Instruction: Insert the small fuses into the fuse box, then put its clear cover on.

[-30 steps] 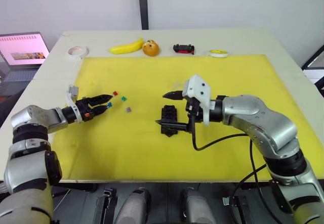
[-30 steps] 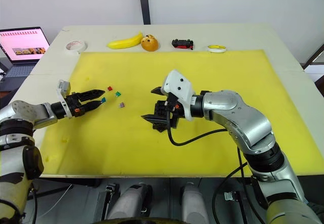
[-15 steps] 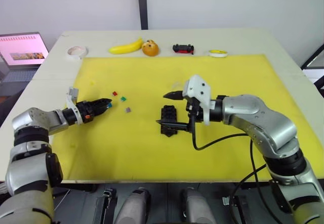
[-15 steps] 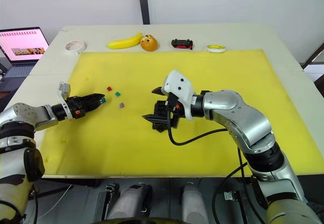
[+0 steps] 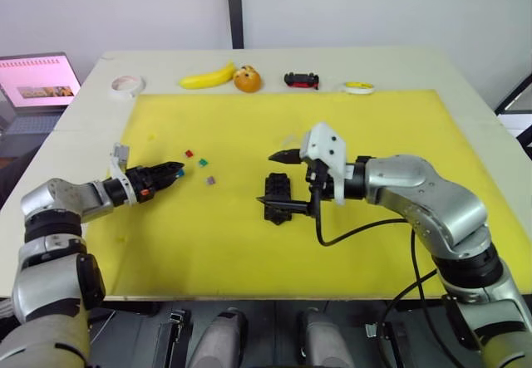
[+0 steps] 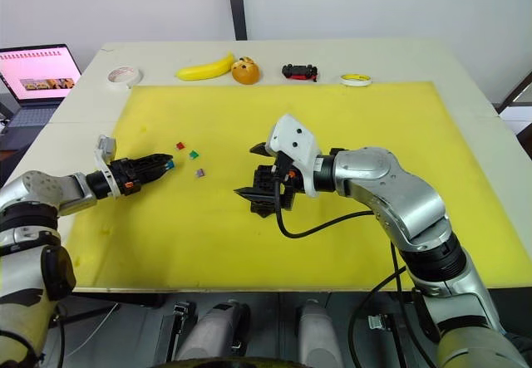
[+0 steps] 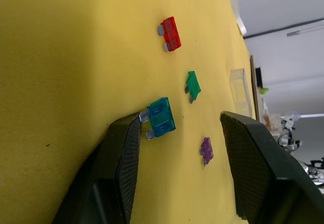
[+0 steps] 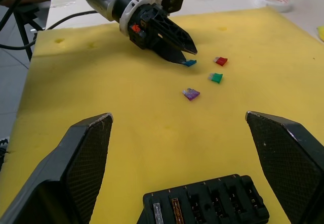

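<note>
The black fuse box (image 5: 278, 195) lies mid-mat; the right wrist view shows a grey and an orange-brown fuse in its slots (image 8: 207, 204). My right gripper (image 5: 273, 179) hovers over it, open wide, one finger on either side. To the left, small fuses lie loose on the mat: red (image 5: 189, 153), green (image 5: 202, 163), purple (image 5: 210, 180) and blue (image 7: 161, 117). My left gripper (image 7: 179, 120) is low on the mat and open, with one fingertip touching the blue fuse. The clear cover (image 7: 241, 91) rests on the mat beyond the green fuse.
The fuses, fuse box and clear cover sit on a yellow mat (image 5: 374, 127). Along the table's far edge are a tape roll (image 5: 127, 85), a banana (image 5: 208, 76), an orange fruit (image 5: 247, 79), a toy car (image 5: 301, 80) and a yellow tape roll (image 5: 359, 87). A laptop (image 5: 37, 81) stands far left.
My left gripper's fingers have narrowed since a second ago and now sit at the blue fuse. The right arm and fuse box have not moved.
</note>
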{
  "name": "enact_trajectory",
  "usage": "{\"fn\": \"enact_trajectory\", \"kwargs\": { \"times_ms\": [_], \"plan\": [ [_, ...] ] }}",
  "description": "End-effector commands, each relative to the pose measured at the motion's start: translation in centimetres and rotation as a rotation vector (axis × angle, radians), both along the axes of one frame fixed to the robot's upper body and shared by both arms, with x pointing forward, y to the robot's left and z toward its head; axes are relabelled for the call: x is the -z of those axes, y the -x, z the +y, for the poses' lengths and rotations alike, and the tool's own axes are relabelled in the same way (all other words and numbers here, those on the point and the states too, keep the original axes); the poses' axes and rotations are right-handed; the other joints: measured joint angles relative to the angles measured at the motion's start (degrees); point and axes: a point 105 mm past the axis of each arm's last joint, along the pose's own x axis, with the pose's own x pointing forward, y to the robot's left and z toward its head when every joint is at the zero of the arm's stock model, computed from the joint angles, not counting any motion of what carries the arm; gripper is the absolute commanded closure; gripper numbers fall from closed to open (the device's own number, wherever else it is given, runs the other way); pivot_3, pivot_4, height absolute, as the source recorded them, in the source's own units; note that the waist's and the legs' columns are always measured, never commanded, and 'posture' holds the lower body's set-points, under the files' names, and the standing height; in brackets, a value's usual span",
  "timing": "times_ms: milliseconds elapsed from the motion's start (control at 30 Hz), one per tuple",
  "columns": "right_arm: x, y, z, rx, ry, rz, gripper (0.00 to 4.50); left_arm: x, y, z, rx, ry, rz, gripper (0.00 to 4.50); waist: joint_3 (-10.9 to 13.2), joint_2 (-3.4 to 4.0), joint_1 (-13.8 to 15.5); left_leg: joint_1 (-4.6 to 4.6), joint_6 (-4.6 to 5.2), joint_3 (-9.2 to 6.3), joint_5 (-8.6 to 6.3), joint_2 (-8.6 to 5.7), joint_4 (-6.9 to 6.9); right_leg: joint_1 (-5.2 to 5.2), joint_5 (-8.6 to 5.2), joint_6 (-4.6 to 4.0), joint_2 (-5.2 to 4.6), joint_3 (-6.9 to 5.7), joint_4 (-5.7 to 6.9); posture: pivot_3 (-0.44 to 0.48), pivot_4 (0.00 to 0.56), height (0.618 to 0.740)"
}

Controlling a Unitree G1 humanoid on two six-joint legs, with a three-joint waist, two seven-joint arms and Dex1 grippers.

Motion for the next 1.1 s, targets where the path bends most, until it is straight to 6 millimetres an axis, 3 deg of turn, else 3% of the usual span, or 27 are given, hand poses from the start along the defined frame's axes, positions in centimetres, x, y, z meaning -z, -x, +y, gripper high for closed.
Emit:
{"fn": "enact_trajectory", "kwargs": {
  "times_ms": [33,167,267,367,833,1100],
  "plan": [
    [-1.3,0.1,0.0,-0.010,-0.011,-0.056,0.00,1.5,0.4,-0.8,0.021,-0.007,0.058,1.87,0.0,0.00,0.0,0.00,0.00,0.00,0.00,0.00,0.00,0.00,0.00,0.00,0.00,0.00,0.00,0.000,0.150,0.740],
    [-1.3,0.1,0.0,-0.010,-0.011,-0.056,0.00,1.3,0.4,-0.8,0.018,-0.001,0.052,1.87,0.0,0.00,0.0,0.00,0.00,0.00,0.00,0.00,0.00,0.00,0.00,0.00,0.00,0.00,0.00,0.000,0.150,0.740],
    [-1.3,0.1,0.0,-0.009,-0.011,-0.056,0.00,1.4,0.2,-0.7,0.011,-0.028,0.042,2.73,0.0,0.00,0.0,0.00,0.00,0.00,0.00,0.00,0.00,0.00,0.00,0.00,0.00,0.00,0.00,0.000,0.150,0.740],
    [-1.3,0.1,0.0,-0.010,-0.008,-0.055,0.00,1.4,0.2,-0.8,0.013,-0.024,0.045,4.21,0.0,0.00,-0.1,0.00,0.00,0.00,0.00,0.00,0.00,0.00,0.00,0.00,0.00,0.00,-0.01,0.000,0.150,0.740],
    [-1.1,-0.1,-0.3,-0.002,0.008,-0.063,0.00,1.5,0.0,-1.0,0.007,-0.037,0.038,4.37,0.0,0.02,-0.3,0.01,-0.01,0.01,0.00,0.01,0.00,0.00,0.00,0.00,0.00,0.00,0.00,0.000,0.150,0.740],
    [-1.6,0.1,-0.5,0.007,-0.029,-0.046,0.00,-0.8,0.4,0.7,-0.043,0.008,-0.037,4.37,0.0,0.01,-0.9,0.01,-0.01,-0.01,0.00,0.02,-0.01,0.00,0.00,0.00,0.00,0.00,0.00,0.000,0.150,0.740]
  ]
}}
